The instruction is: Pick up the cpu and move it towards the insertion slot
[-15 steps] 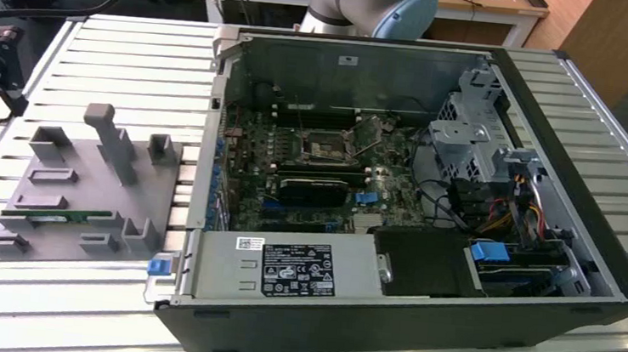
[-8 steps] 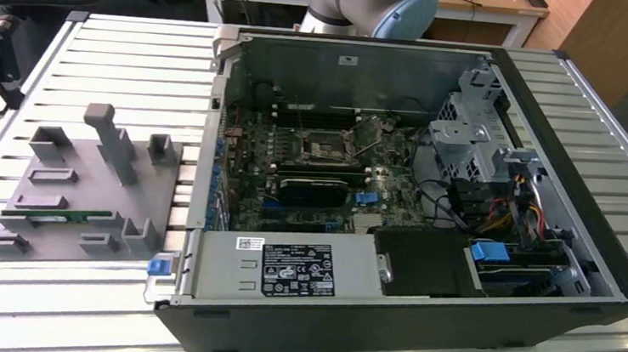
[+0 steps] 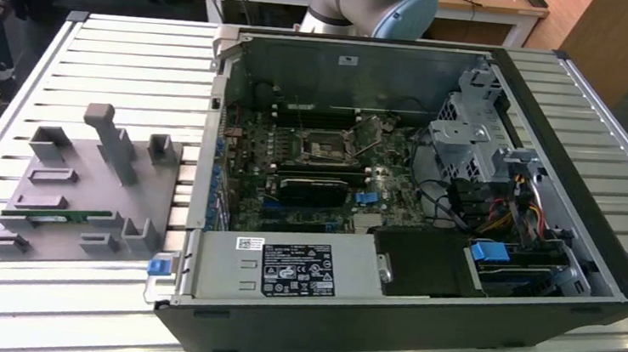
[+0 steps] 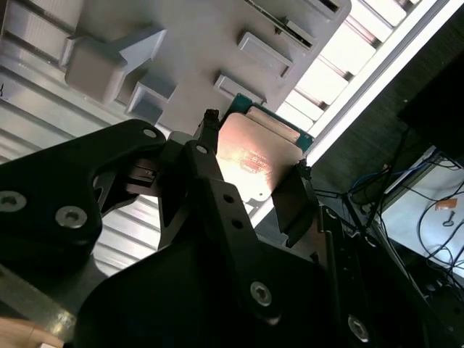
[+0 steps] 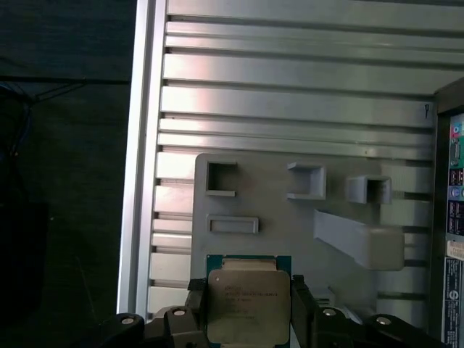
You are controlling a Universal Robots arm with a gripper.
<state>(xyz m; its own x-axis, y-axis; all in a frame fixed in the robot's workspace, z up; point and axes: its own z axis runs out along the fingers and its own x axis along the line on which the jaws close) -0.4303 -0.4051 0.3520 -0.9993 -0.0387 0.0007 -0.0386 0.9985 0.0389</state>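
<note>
Slatted metal table point(image 5: 290, 72) under grey fixture point(image 5: 283, 225), claw point(image 5: 248, 304) closed on cpu point(image 5: 248, 312), pinching its opposite edges.

Nothing legible for me here. The cpu point(image 5: 248, 312) pinched in my claw point(image 5: 248, 293) carries faint lines of print across its metal top in the first wrist view, too fine to make out. Over in the exterior view, the grey power supply box point(image 3: 220, 274) wears a black label point(image 3: 296, 270) crowded with white marks, with a small white sticker point(image 3: 249, 242) just beside it. A white tag point(image 3: 348, 59) sits on the back wall of the computer case point(image 3: 391, 341). All unreadable.
</note>
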